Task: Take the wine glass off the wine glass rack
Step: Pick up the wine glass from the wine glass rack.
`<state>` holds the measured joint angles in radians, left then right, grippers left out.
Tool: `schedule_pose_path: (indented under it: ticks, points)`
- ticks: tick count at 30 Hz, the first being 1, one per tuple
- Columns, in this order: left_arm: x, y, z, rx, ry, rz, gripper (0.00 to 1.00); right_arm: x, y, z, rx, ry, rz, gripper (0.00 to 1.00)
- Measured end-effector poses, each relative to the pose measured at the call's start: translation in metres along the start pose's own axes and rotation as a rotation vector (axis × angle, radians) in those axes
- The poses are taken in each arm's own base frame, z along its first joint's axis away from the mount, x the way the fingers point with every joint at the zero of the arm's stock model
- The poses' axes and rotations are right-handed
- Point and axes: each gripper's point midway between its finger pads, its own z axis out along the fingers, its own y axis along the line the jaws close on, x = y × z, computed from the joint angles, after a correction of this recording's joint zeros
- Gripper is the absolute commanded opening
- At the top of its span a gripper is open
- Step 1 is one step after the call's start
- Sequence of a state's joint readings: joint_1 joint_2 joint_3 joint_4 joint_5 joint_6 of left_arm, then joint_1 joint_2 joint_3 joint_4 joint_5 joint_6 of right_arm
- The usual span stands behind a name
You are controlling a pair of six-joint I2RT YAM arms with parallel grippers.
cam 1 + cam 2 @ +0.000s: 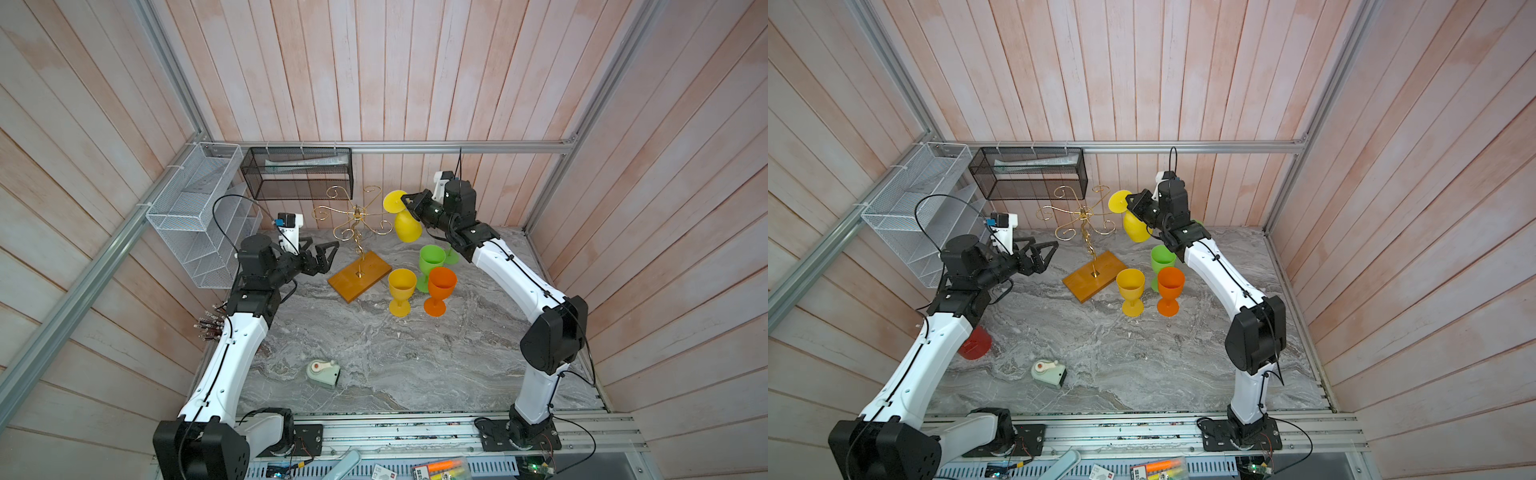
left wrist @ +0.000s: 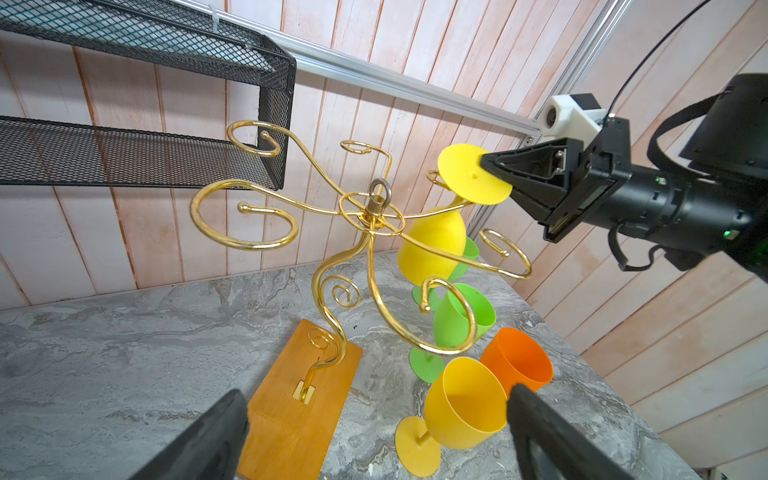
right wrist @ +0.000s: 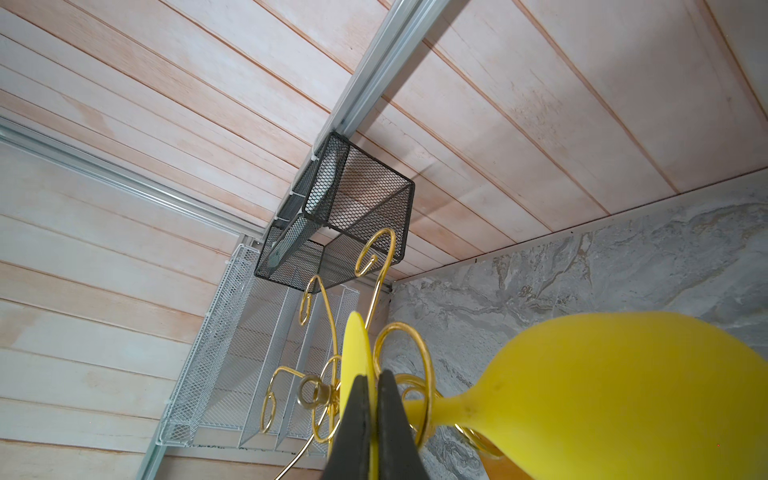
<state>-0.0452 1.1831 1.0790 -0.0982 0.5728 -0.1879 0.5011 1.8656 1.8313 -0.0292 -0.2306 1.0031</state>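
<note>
Two robot arms work a grey marble worktop (image 1: 374, 353). The left arm rises from the front rail, bends at the elbow and levels its forearm toward the wine glass rack (image 1: 357, 280). Its left tool (image 1: 324, 244) is spread wide and empty, hovering level with the rack's scroll arms. One rack stands at centre, gold scroll arms fanning from a wavy stem. One yellow wine glass (image 1: 408, 226) hangs upside down and tilted on the rack's right side, its stem threaded through a scroll arm. The right arm climbs from the rail, folds at a high elbow and reaches back toward the rack's top. There the right tool (image 1: 404, 201) is clenched on the rim of that glass's foot. Four more glasses stand upright on the worktop right of the base: one amber glass (image 1: 402, 286), one orange glass (image 1: 441, 286) and two green glasses (image 1: 431, 257), the rear one clearest from the left wrist.
</note>
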Motion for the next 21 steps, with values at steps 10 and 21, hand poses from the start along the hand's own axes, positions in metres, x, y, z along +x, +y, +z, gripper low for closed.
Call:
schedule_pose_path:
  ticks: [10, 21]
  points:
    - [0.001, 0.0, 0.001, 0.001, 0.003, -0.002, 0.99, 0.015, 0.012, 0.002, -0.027, 0.03, -0.006, 0.0]
    - [0.001, 0.0, 0.001, 0.001, 0.007, -0.004, 0.99, 0.008, 0.031, 0.018, -0.076, 0.024, -0.017, 0.0]
